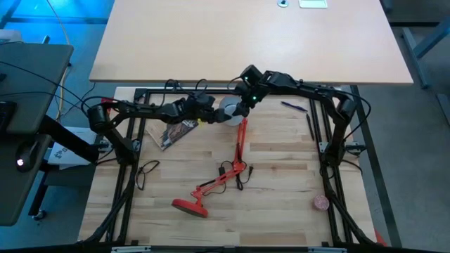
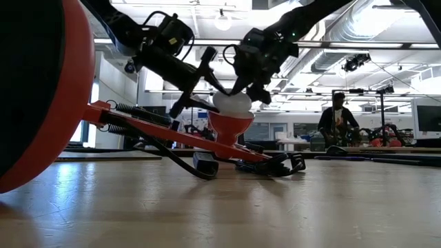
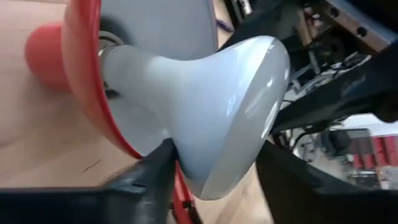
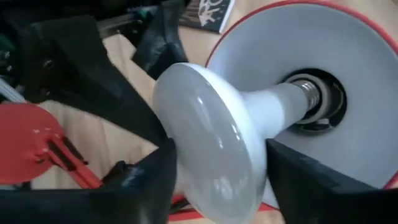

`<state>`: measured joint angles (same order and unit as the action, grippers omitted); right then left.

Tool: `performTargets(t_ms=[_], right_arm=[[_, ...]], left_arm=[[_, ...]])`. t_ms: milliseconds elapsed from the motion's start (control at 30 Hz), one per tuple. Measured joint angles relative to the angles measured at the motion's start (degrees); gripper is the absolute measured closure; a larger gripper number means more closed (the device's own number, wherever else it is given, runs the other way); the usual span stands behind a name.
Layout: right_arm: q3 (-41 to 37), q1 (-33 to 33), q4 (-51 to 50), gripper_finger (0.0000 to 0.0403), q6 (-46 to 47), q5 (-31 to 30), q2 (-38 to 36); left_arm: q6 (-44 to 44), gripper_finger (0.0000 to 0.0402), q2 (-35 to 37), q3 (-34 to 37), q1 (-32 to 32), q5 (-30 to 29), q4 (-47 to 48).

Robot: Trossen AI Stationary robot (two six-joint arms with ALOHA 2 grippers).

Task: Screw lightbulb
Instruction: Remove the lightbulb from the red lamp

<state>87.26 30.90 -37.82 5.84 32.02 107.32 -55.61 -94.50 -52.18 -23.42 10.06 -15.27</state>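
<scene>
A light wooden table point(image 1: 281, 183) carries a red lamp point(image 1: 223, 177), magazine point(image 1: 176, 131), 2 pens point(image 1: 301, 114)

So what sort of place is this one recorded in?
Most likely a robotics lab or workshop: exposed ceiling ducts, a wooden table boxed by a dark frame, and a person at benches behind.

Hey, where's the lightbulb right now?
The lightbulb sits at the table's far middle in the high view, its neck in the socket of the red lamp shade, between the left hand and right hand.
</scene>
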Motion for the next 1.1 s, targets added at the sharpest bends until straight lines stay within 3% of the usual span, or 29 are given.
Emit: performTargets(t_ms=[67,133,333,600,833,967,1100], right_arm=[[0.0,-0.9,0.0,0.0211,-0.3,-1.3,-0.1],[0.0,-1.6,-0.2,0.0240,-0.4,-1.9,-0.1],[0.0,-2.7,0.0,0.0242,0.6,-2.0,-1.5],[0.1,-2.7,2.5,0.0242,2.6,-2.1,-6.9],[0.1,-5.0,7.9,0.0243,9.7,-2.7,-11.2],[0.1,-9.1,10.0,0.0246,10.7,-4.5,-11.6],[0.0,-14.5,10.2,0.0249,8.8,-8.9,-9.6]], left_arm=[[1.0,0.0255,0.0,-0.8,0.0,-0.5,2.2],[1.9,0.0273,0.0,-1.5,0.0,-0.4,3.6],[4.6,0.0273,2.5,-3.0,0.5,-1.1,9.1],[6.2,0.0273,8.6,-3.3,0.5,-1.9,9.8],[7.0,0.0278,15.1,-3.5,1.7,-2.3,11.9],[13.6,0.0279,20.4,-3.6,5.0,-3.1,20.3],[22.3,0.0288,24.9,-3.8,10.6,-9.2,34.4]])
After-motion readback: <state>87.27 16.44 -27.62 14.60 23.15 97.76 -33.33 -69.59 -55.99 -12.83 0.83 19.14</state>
